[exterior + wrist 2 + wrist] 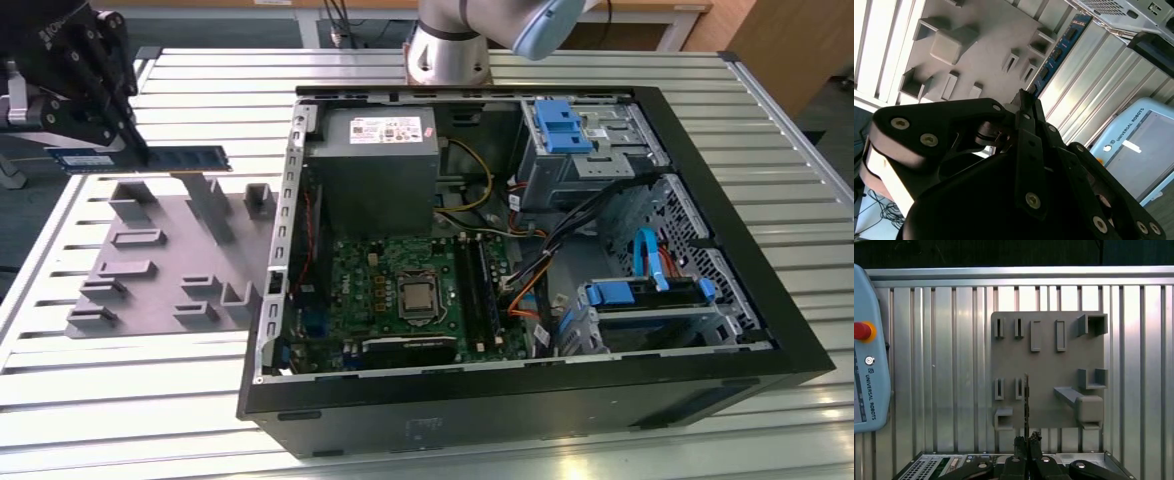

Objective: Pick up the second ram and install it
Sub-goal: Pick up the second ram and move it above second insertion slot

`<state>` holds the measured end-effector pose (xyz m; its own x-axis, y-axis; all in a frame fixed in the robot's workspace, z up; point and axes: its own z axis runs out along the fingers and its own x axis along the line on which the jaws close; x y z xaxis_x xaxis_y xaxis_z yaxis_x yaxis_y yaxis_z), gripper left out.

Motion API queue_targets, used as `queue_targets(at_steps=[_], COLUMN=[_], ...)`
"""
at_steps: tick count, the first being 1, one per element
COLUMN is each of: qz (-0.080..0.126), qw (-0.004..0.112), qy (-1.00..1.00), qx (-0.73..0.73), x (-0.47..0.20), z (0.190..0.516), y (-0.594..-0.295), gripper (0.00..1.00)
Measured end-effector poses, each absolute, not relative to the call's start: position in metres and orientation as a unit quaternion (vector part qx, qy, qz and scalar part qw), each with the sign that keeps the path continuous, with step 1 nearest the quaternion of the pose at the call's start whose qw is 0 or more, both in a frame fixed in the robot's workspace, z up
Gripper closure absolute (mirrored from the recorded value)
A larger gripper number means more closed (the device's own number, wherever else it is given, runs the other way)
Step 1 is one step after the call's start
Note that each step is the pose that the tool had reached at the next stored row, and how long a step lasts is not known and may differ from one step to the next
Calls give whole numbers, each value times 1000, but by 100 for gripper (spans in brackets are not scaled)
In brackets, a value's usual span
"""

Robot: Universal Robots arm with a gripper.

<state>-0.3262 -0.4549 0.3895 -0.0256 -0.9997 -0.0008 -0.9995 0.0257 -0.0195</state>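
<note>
Your gripper (100, 148) is clamped on the ram stick (174, 157), level above the grey tray (160, 290), left of the open computer case (441, 400) in the exterior view.

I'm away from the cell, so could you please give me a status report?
Gripper shut on the second ram. Ram held level above the grey tray, outside the open case. No obstruction seen.

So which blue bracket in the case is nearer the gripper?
The blue bracket beside the grey power supply; the other blue one lies farther off.
</note>
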Motion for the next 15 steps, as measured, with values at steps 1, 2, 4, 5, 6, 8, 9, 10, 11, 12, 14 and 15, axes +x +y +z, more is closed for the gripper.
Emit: queue_targets(at_steps=[1, 2, 4, 5, 6, 8, 9, 10, 11, 12, 14, 15], qz=[-7, -7, -7, -7, -7, -7, -7, -7, -7, -7, -7, -7], qw=[7, 7, 7, 7, 7, 7, 7, 7, 7, 7, 7, 7], qy=[716, 716, 716, 716, 716, 716, 716, 716, 716, 716, 716, 716], qx=[-698, -698, -698, -698, -698, -698, -698, -698, -698, -698, -698, -698], x=[-325, -325, -323, -322, -321, -318, -317, -316, -314, -313, -310, -309], z=[389, 389, 389, 389, 389, 389, 390, 390, 389, 390, 389, 389], y=[-455, -455, -455, -455, -455, -455, -455, -455, -455, -455, -455, -455], gripper=[86, 86, 86, 86, 86, 86, 86, 86, 86, 86, 86, 86])
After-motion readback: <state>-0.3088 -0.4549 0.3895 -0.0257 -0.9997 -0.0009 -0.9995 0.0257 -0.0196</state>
